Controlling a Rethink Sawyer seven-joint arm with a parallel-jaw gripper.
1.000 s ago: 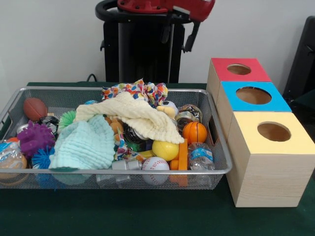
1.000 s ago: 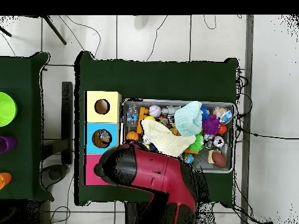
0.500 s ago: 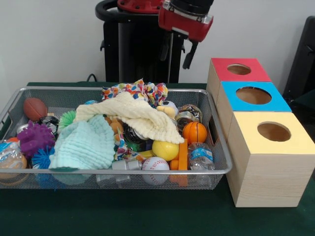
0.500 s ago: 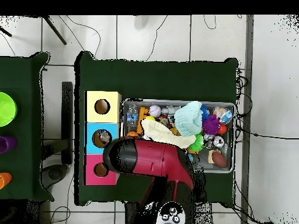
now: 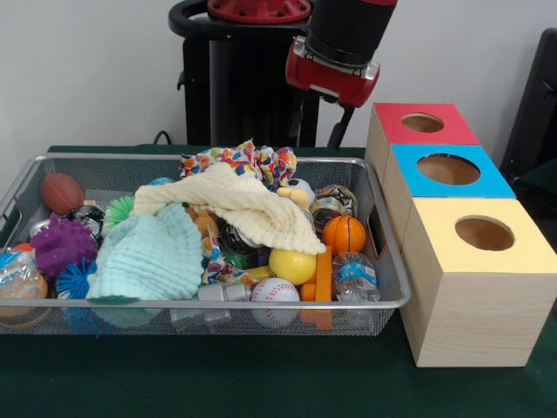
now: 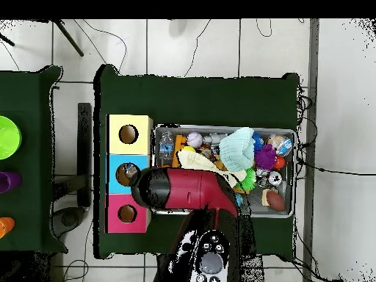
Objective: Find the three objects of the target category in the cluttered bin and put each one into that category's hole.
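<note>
Moved since the earlier frame: arm [image 5: 341,39], lower and further over the bin; contents unchanged.
- Pincer [image 5: 318,131]: hangs empty-looking above the bin's far rim; open.
- Bin [image 5: 174,306]: wire mesh, below and nearer than the pincer.
- Cream cloth [image 5: 248,205]: below, nearer and to the left, draped over the clutter.
- Orange basketball [image 5: 345,233], yellow ball [image 5: 292,266], baseball [image 5: 275,292]: below, toward the near rim.
- Red box [image 5: 392,131], blue box [image 5: 487,178], yellow box [image 5: 444,252]: beside the pincer, holes upward.
</note>
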